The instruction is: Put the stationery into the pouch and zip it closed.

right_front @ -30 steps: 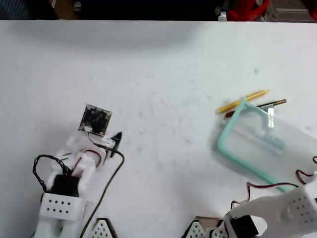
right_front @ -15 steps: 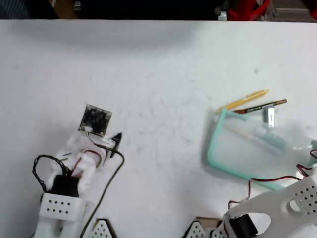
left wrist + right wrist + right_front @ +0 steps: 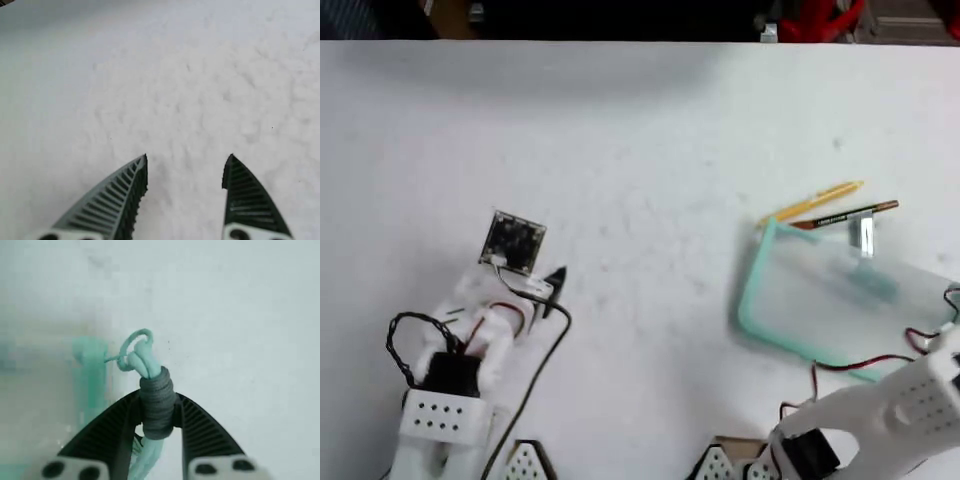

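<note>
Right wrist view: right gripper pinches pull of pouch; left gripper jaws wide, near left, over table.

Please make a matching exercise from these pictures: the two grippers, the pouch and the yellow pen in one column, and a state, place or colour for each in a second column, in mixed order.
Column 1
1. yellow pen
2. left gripper
3. right gripper
4. pouch

Column 2
A. open over the bare table
B. clear, with a mint-green edge
C. shut on the zip pull
D. lying on the table at the pouch's far side

Pairs: 1-D, 2-A, 3-C, 4-B
</note>
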Robot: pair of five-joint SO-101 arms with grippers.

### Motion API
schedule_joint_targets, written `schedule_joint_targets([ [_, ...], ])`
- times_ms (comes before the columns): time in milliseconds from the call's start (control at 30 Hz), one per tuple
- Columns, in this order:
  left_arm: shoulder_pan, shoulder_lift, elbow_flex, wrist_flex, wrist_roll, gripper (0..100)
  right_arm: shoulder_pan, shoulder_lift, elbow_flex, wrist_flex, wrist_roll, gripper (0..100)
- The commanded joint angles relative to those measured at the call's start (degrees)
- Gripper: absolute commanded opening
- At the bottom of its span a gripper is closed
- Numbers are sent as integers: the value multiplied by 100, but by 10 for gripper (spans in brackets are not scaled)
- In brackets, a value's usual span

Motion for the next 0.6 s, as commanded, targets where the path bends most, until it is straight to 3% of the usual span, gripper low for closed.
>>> schedule_joint_targets([
  [0, 31, -101, -229, 141, -53, 248, -453, -1516, -167, 549, -26, 19],
  [267, 145, -101, -967, 1090, -18, 250, -1842, -3987, -167, 1745, -589, 19],
  [567, 690, -101, -1714, 1582, 185, 309, -4400, -6088, -167, 1842, -1231, 19],
])
